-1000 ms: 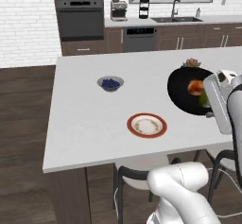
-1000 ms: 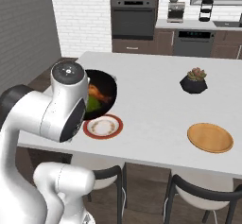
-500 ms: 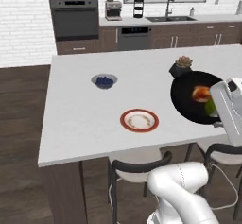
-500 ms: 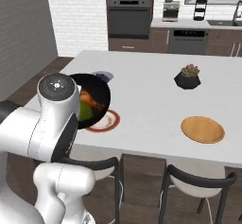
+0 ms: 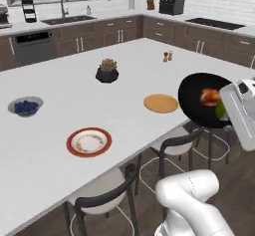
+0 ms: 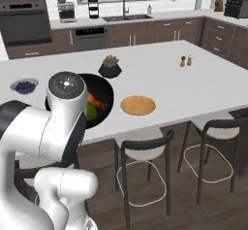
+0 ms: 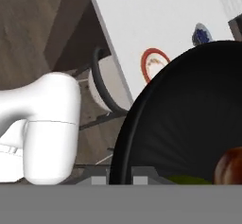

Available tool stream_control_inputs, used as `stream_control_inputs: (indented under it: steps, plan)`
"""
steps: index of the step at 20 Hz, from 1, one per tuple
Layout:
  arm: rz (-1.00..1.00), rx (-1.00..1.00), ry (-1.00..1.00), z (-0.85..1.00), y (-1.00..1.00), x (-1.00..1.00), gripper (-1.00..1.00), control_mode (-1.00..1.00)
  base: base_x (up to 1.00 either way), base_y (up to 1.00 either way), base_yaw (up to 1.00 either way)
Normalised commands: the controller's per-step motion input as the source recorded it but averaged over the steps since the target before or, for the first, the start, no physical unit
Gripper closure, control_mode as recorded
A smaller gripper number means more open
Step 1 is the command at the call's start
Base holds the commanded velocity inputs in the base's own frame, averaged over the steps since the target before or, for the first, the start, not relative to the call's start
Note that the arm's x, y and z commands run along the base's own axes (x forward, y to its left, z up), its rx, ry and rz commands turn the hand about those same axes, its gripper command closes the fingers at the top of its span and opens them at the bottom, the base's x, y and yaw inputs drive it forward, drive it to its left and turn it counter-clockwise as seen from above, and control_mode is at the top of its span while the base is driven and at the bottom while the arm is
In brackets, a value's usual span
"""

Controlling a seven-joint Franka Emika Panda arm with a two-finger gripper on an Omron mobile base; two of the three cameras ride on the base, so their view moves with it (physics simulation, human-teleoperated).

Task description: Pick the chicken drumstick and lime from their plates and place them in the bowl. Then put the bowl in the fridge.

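My gripper (image 7: 120, 177) is shut on the rim of the glossy black bowl (image 7: 189, 114), which hangs in the air beyond the counter's near edge. Inside the bowl (image 5: 195, 100) lie the golden-brown chicken drumstick (image 5: 209, 97) and the green lime (image 5: 220, 110). From the right base view the bowl (image 6: 105, 92) sits partly behind my arm, with the drumstick (image 6: 98, 101) and lime (image 6: 91, 111) showing in it. The red-rimmed plate (image 5: 89, 142) and the tan wooden plate (image 5: 161, 103) lie bare on the white counter. The fridge is out of view.
On the counter stand a small grey bowl of blueberries (image 5: 25, 106), a black pot with a succulent (image 5: 107, 72) and salt and pepper shakers (image 5: 168, 56). Dark stools (image 6: 145, 154) line the counter's near side below the bowl. Cabinets and a sink run along the back wall.
The whole picture has swung: the base has turned and the counter now lies further left. The bowl stays in my gripper with the drumstick and lime inside.
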Motion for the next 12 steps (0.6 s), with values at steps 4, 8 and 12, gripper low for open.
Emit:
stream_control_inputs:
  steps: [4, 8, 12]
  plan:
    - [0.0, 0.0, 0.0, 0.0, 0.0, 0.0, 1.0, 1.0, 0.0, -0.1, -0.96]
    - [0.0, 0.0, 0.0, 0.0, 0.0, 0.0, 1.0, 1.0, 0.0, -0.09, -0.96]
    - [0.0, 0.0, 0.0, 0.0, 0.0, 0.0, 1.0, 1.0, 0.0, -0.11, -0.94]
